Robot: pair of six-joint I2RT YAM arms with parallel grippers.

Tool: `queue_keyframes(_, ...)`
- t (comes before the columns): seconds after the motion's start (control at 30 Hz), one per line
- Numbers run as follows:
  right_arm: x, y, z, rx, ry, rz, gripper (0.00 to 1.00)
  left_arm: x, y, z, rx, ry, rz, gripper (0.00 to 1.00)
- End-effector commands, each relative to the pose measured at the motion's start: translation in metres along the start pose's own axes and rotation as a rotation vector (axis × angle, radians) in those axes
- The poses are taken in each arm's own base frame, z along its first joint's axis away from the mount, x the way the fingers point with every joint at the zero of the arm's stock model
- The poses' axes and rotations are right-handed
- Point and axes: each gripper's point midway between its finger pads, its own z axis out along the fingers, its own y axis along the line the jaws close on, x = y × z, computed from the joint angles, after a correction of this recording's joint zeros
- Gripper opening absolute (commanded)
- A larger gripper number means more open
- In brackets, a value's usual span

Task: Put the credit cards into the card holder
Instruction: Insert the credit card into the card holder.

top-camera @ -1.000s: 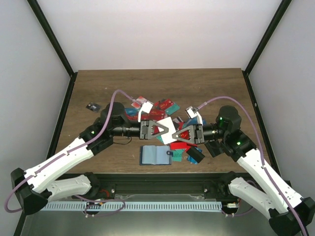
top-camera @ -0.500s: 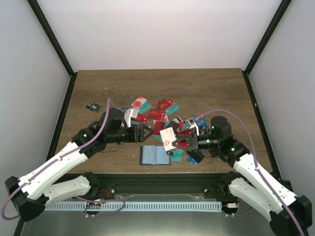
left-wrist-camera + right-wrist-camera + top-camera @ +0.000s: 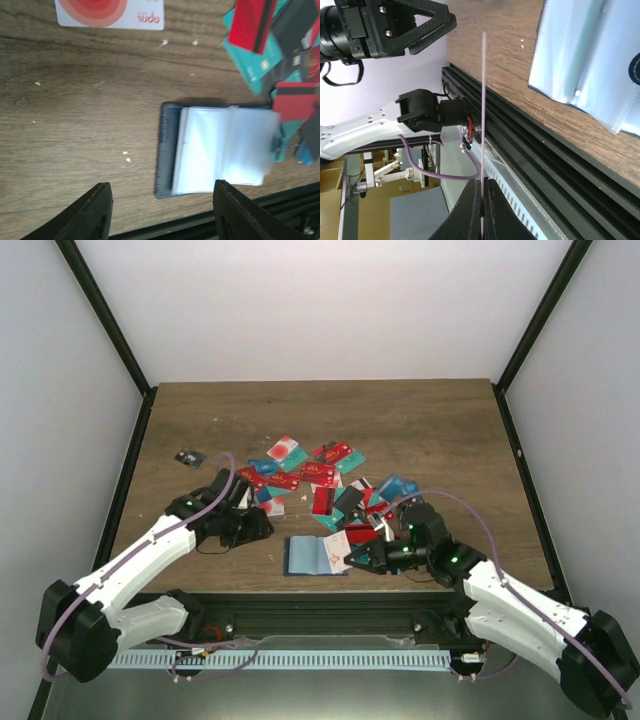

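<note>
Right gripper [image 3: 356, 558] pinches a card [image 3: 337, 545] at holder's [image 3: 303, 555] 3 o'clock edge; left gripper [image 3: 161, 210] jaws spread; red-circle card's [image 3: 110, 12] upside-down print is unreadable.

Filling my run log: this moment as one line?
left end effector: open, empty | right end effector: shut on card | wallet: open on table
</note>
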Motion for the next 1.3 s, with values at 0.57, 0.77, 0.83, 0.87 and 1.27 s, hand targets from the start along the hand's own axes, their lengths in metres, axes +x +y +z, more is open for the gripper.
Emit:
queue_keyframes(0.57, -0.017, -0.055, 0.053, 0.171, 0.05, 0.065, 0.01, 0.022, 0.029, 0.07, -0.063, 0.243, 0.054, 0.35)
queue_keyframes(0.77, -0.021, -0.056, 0.061, 0.167, 0.066, 0.048, 0.01, 0.027, 0.03, 0.08, -0.057, 0.28, 0.058, 0.35)
queue_keyframes(0.83, -0.021, -0.057, 0.063, 0.162, 0.072, 0.046, 0.01, 0.029, 0.031, 0.083, -0.058, 0.292, 0.061, 0.35)
queue_keyframes(0.87, -0.021, -0.058, 0.064, 0.159, 0.075, 0.043, 0.01, 0.03, 0.032, 0.084, -0.058, 0.298, 0.059, 0.34)
queue_keyframes(1.27, -0.026, -0.059, 0.074, 0.132, 0.097, 0.014, 0.01, 0.037, 0.034, 0.093, -0.051, 0.332, 0.045, 0.34)
